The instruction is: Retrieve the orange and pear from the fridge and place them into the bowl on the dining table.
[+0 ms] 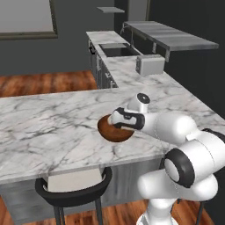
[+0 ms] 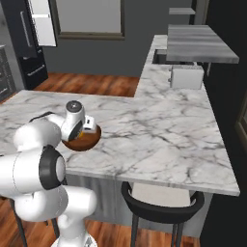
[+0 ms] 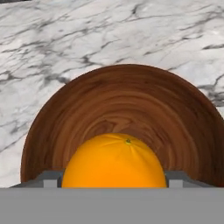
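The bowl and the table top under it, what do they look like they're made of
The bowl looks like turned wood with a smooth reddish-brown finish: curved grain rings run around its inside. The dining table top looks like polished white marble, going by its grey veins, though it could be an imitation slab. The orange sitting in the bowl has a smooth, bright peel.

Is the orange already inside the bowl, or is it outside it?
Inside. In the hand view the orange sits within the bowl's wooden wall, between the gripper's wide jaws. Whether it rests on the bottom, I cannot tell.

One orange (image 3: 114, 162), one bowl (image 3: 127, 103), two stools (image 1: 72, 189), one toaster (image 1: 150, 65).
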You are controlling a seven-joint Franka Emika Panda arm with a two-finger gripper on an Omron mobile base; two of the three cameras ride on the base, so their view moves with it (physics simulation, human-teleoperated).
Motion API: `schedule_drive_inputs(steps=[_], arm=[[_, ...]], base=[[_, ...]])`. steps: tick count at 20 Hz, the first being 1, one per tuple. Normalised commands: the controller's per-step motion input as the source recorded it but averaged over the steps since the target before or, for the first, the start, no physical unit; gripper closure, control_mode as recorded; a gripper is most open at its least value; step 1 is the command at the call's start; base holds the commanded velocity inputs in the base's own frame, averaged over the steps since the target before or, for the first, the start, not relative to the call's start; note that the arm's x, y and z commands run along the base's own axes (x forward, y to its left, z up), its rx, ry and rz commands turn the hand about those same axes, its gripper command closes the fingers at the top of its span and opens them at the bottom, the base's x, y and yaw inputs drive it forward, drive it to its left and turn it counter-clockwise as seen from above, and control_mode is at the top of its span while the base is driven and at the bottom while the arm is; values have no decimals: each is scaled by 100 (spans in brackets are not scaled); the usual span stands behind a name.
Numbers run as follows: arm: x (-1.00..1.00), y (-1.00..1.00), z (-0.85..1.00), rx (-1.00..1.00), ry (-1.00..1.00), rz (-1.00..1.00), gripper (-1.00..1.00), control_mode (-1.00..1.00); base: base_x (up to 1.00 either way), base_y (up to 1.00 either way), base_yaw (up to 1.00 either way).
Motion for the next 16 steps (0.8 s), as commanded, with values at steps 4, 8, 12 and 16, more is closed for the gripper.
schedule_drive_inputs(steps=[4,8,12,16], arm=[[34,0,-35,0,6,0,100,-100],[24,0,-19,0,4,0,-100,-100],[18,2,-3,0,3,0,-100,-100],[11,10,0,0,3,0,-100,-100]], base=[[0,0,0],[0,0,0],[0,0,0],[0,0,0]])
